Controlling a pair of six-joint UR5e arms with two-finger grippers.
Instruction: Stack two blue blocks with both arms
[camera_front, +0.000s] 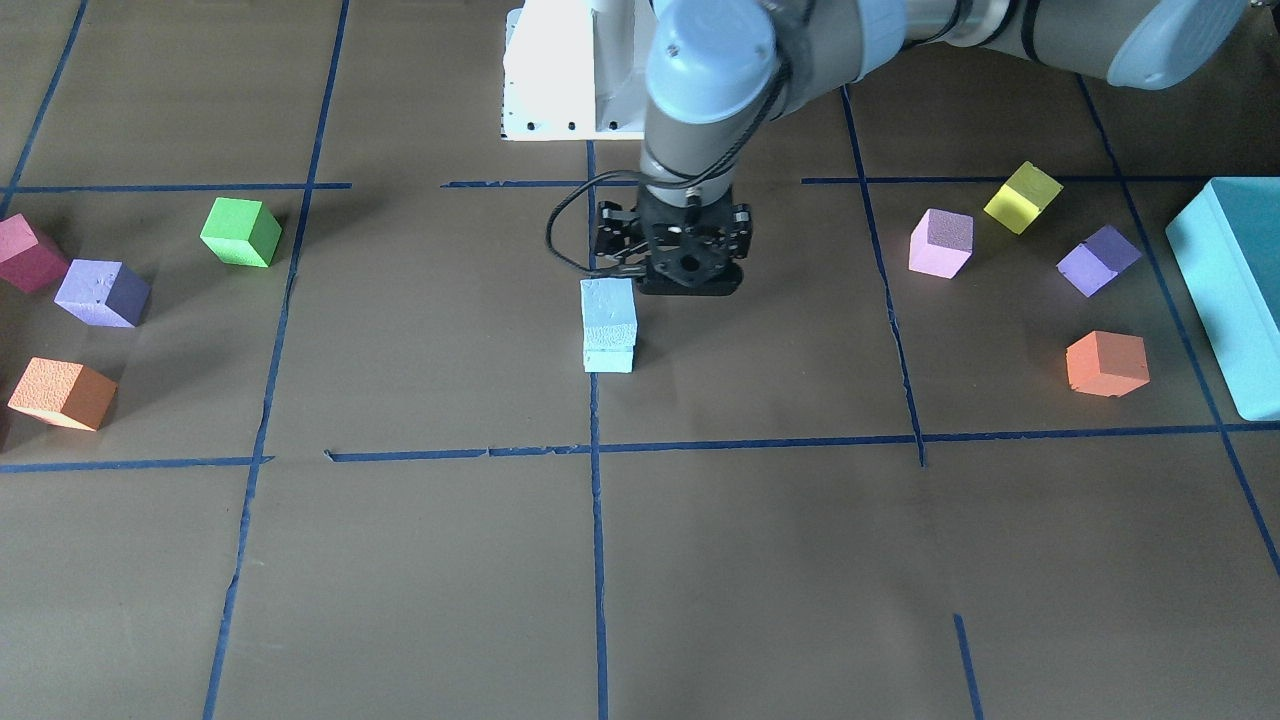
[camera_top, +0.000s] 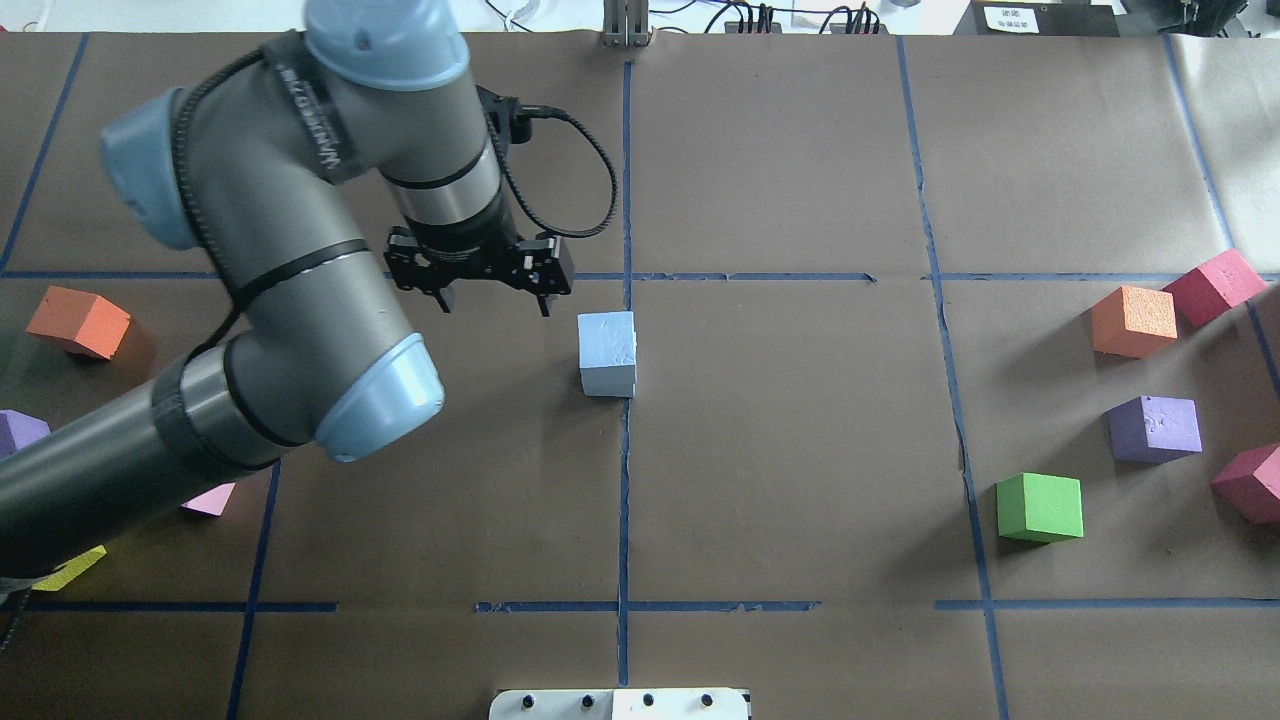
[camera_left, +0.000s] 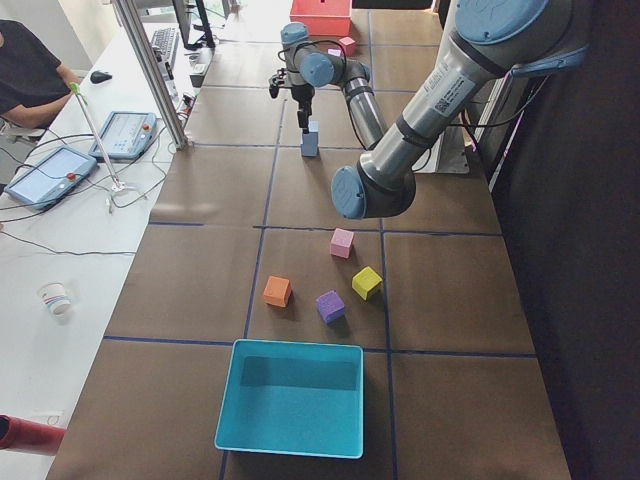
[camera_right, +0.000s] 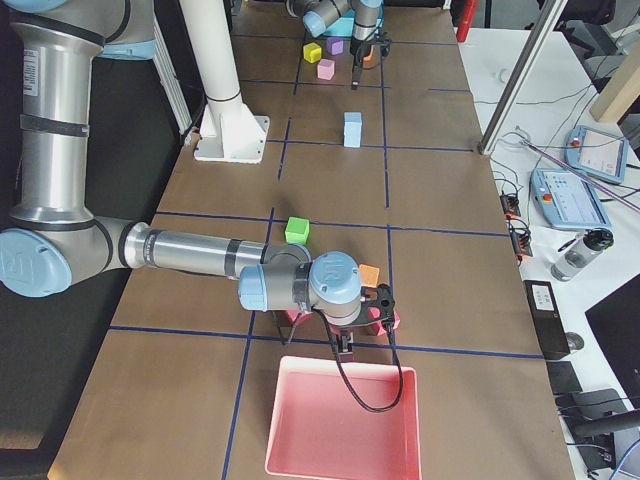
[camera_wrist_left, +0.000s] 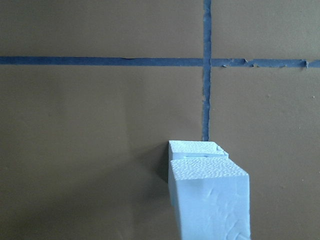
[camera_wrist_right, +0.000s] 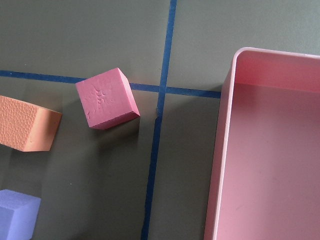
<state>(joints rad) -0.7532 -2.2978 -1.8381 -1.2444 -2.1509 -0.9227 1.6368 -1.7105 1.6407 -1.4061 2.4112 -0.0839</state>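
Note:
The two blue blocks stand stacked at the table's middle, the top block (camera_front: 608, 308) on the bottom block (camera_front: 609, 361). The stack also shows in the overhead view (camera_top: 606, 345) and, close up, in the left wrist view (camera_wrist_left: 209, 200). My left gripper (camera_top: 495, 300) is open and empty. It hangs just beside the stack, on the robot's left of it, and touches neither block. My right gripper (camera_right: 343, 345) shows only in the exterior right view, far from the stack at a pink tray's edge. I cannot tell whether it is open or shut.
A teal box (camera_front: 1235, 290) and pink, yellow, purple and orange cubes lie on the robot's left. Green (camera_top: 1040, 507), purple, orange and crimson cubes lie on its right. A pink tray (camera_right: 340, 420) sits by the right gripper, with a crimson cube (camera_wrist_right: 106, 98) beside it.

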